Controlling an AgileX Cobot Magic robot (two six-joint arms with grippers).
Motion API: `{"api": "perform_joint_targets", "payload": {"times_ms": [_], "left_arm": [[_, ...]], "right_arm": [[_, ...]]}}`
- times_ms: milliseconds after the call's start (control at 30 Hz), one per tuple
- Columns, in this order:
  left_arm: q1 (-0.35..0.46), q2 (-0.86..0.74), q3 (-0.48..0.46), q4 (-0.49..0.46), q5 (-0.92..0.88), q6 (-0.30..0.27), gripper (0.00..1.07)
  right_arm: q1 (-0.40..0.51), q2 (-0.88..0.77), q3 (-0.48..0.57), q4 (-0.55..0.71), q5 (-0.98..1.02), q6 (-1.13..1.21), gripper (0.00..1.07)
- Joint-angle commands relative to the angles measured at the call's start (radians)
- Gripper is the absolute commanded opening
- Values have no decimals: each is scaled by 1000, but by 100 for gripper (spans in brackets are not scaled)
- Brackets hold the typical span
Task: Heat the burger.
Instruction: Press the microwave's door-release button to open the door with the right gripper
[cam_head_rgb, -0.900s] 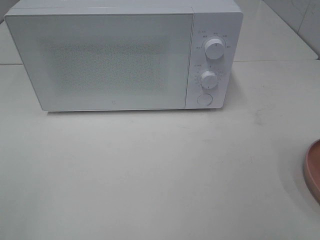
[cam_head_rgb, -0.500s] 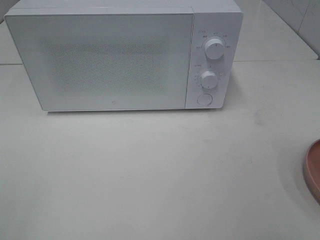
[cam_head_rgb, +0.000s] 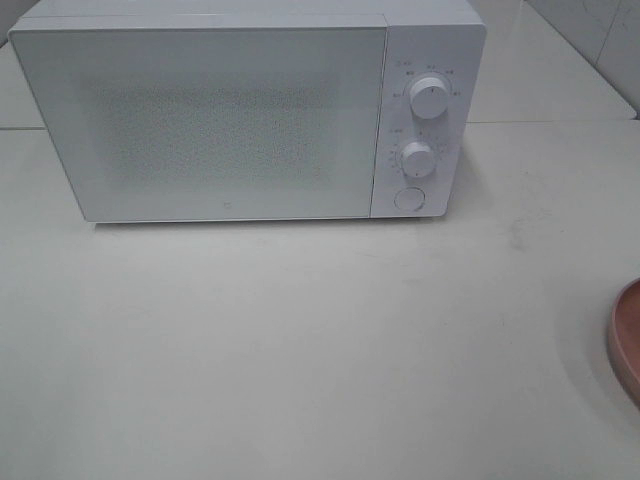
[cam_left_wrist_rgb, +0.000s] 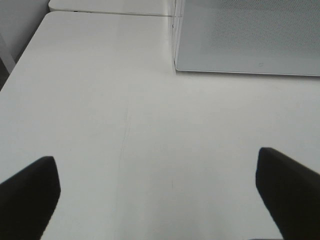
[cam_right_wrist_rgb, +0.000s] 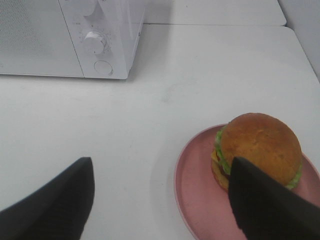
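The burger (cam_right_wrist_rgb: 260, 147), with a golden-brown bun and green lettuce, sits on a pink plate (cam_right_wrist_rgb: 192, 192) in the right wrist view. My right gripper (cam_right_wrist_rgb: 161, 202) hangs open on the near side of the plate, and one dark finger (cam_right_wrist_rgb: 267, 207) overlaps the burger's near edge. The white microwave (cam_head_rgb: 250, 115) stands at the back of the table with its door shut. My left gripper (cam_left_wrist_rgb: 159, 197) is wide open over bare table, in front of the microwave's door (cam_left_wrist_rgb: 250, 37). Neither gripper shows in the exterior high view, where only the plate's rim (cam_head_rgb: 622, 340) appears at the right edge.
Two knobs (cam_head_rgb: 429, 99) and a round button (cam_head_rgb: 408, 198) are on the microwave's right panel. The white table (cam_head_rgb: 300, 340) stretches in front of the microwave. A tiled wall rises at the back right.
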Motion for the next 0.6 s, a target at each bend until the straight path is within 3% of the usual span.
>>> {"api": "perform_joint_targets", "payload": {"times_ms": [33,600], "left_arm": [[-5,-5,1,-8,-13,-1,100],[-5,-5,1,-8,-13,-1,100]], "right_arm": [[-4,26,-9,3,-49,-4,73],[-4,263,16,2,-304,-4,73]]}}
